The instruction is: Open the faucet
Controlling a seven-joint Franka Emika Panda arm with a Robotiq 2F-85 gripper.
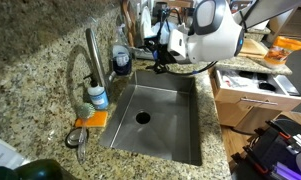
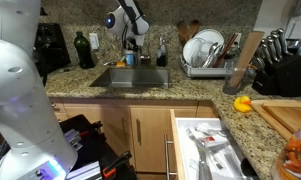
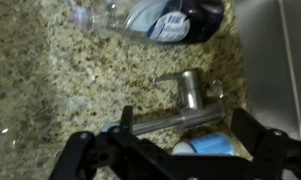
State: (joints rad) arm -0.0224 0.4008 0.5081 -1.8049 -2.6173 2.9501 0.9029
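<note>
The faucet (image 1: pixel 93 52) is a tall brushed-steel post, standing on the granite counter at the sink's (image 1: pixel 180 140) far corner. In the wrist view the faucet (image 3: pixel 175 120) runs across the picture, with a short steel stub branching off it. My gripper (image 1: pixel 156 52) is open and empty. It hangs over the back of the sink, apart from the faucet. In the wrist view its fingers (image 3: pixel 160 135) frame the faucet post from a distance. In an exterior view the gripper (image 2: pixel 131 45) hangs above the sink (image 2: pixel 130 80), and the faucet is too small to make out.
A clear bottle with a blue label (image 1: pixel 97 96) stands by the faucet's base, a clear-topped container with a dark blue bottom (image 1: pixel 121 62) behind it. An orange sponge (image 1: pixel 90 119) lies at the sink's edge. A dish rack (image 2: pixel 205 52), knife block (image 2: pixel 280 65) and open drawer (image 2: pixel 205 145) stand further off.
</note>
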